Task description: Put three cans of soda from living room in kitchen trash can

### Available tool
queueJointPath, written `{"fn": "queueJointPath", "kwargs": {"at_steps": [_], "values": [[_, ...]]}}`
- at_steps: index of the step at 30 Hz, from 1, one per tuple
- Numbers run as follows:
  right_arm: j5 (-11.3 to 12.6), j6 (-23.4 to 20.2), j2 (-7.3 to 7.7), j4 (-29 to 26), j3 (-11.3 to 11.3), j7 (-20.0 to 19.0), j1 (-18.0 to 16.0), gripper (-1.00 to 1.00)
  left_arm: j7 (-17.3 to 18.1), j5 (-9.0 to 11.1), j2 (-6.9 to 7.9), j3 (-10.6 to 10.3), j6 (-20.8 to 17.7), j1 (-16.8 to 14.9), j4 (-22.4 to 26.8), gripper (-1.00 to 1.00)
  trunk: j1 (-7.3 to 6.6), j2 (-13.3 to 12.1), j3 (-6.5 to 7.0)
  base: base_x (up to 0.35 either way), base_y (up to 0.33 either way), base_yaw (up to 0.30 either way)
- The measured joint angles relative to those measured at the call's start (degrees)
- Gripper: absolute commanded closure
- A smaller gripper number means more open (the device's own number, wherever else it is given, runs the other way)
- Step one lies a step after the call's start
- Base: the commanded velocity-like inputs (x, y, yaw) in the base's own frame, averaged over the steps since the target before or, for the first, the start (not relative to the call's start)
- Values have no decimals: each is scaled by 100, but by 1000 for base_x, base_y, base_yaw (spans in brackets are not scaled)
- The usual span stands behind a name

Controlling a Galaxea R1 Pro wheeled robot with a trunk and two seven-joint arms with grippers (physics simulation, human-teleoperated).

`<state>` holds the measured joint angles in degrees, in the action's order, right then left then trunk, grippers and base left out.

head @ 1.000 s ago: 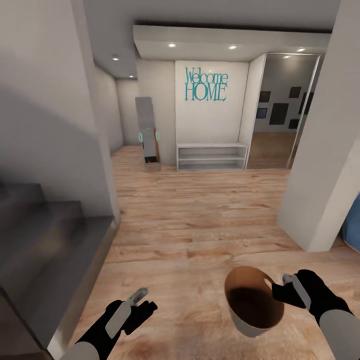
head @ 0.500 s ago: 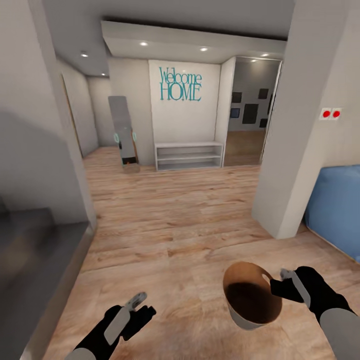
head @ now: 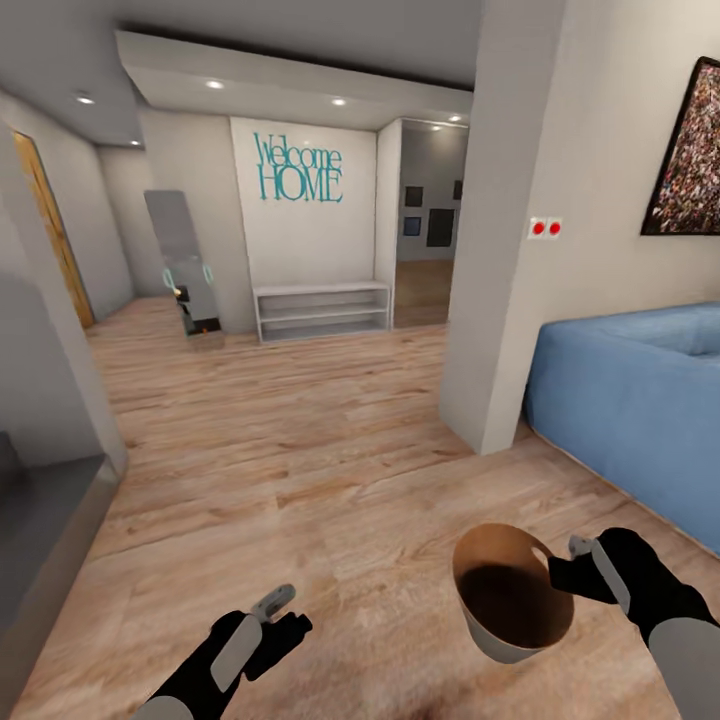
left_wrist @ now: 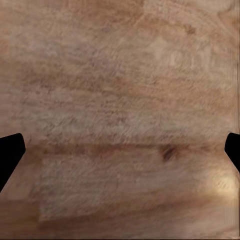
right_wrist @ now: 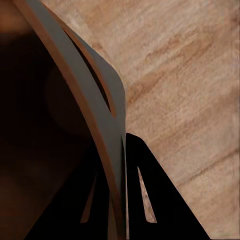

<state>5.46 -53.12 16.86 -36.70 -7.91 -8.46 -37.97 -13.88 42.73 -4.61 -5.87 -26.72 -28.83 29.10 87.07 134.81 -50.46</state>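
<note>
Right now I carry the small round tan-beige tash can [head: 513, 598] with its dark brown inside by the rim, my right end effector [head: 570, 571] clamped on its wall, one finger inside and one outside, so it hangs upright and mouth-up above the pale wood plank floor [head: 300, 440]. My left end effector [head: 277, 603] hangs low with fingers apart, empty, free for a can later. A blue fabric sofa [head: 630, 400] sits beyond the white pillar [head: 510, 250].

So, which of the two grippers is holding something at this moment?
The right gripper: its fingers are pinched on the rim of the tash can, carrying it above the wood floor. The left gripper is open, nothing between its fingers.
</note>
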Motion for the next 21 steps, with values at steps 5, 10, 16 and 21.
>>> {"fn": "queueJointPath", "kwargs": {"at_steps": [5, 10, 16, 21], "values": [[61, -15, 1, -20, -1, -3, 31, 100, 2, -2, -4, -2, 0, 0, 0, -100, 0, 0, 0, -156, -302, -287], [33, -18, 8, -26, -3, -2, 38, 100, 6, -2, -5, -2, 0, 0, 0, -100, 0, 0, 0, -154, -306, -287], [-30, -19, 160, -23, -2, -2, 50, 100, 2, -7, -18, -81, 0, 0, 0, -100, 0, 0, 0, -152, -305, -287], [48, -25, 201, -20, -2, -13, 55, 100, 8, -3, -21, -371, 6, 0, 1, -100, 0, 0, 0, -70, -129, -287]]}}
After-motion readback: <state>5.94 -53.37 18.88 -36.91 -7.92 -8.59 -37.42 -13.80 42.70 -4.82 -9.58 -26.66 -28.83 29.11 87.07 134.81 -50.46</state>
